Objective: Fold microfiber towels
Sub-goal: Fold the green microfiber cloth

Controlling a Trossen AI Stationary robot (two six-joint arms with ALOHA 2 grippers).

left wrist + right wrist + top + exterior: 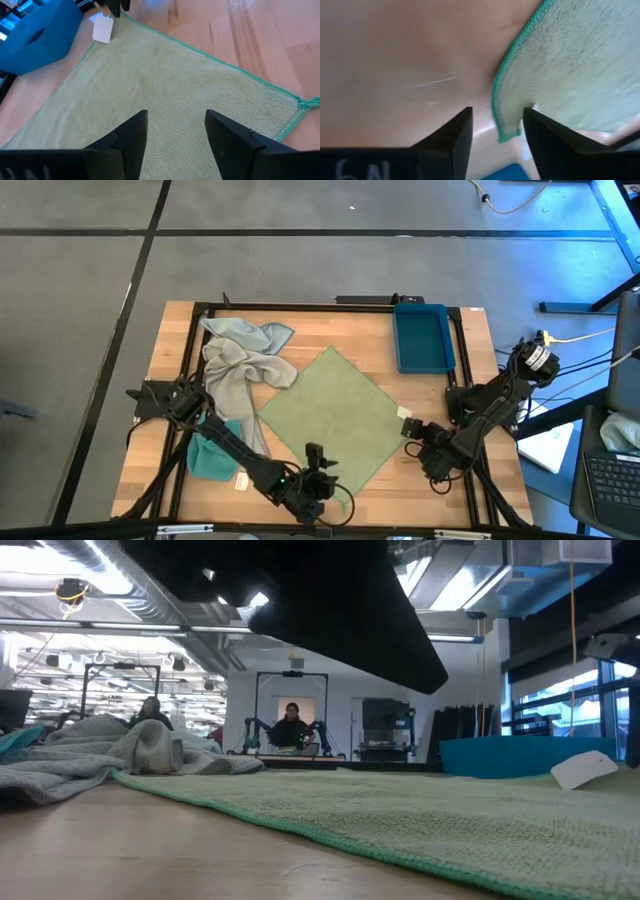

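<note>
A pale green microfiber towel (330, 420) lies spread flat on the table like a diamond, also seen low (450, 825). My left gripper (316, 460) stands open just above it beside its near corner (302, 102), fingers (125, 145) apart over the cloth. My right gripper (412, 430) is open at the towel's right corner (504, 131). That corner, with a white tag (404, 412), sits in the gap between the fingers (455, 140). Crumpled grey and pale blue towels (242, 360) lie at the far left. A teal towel (213, 460) lies under the left arm.
A blue plastic tray (422, 338) stands at the far right of the table, just beyond the towel's right corner. The pile of grey towels (110, 755) touches the green towel's left edge. People sit in the room behind the table (292, 725).
</note>
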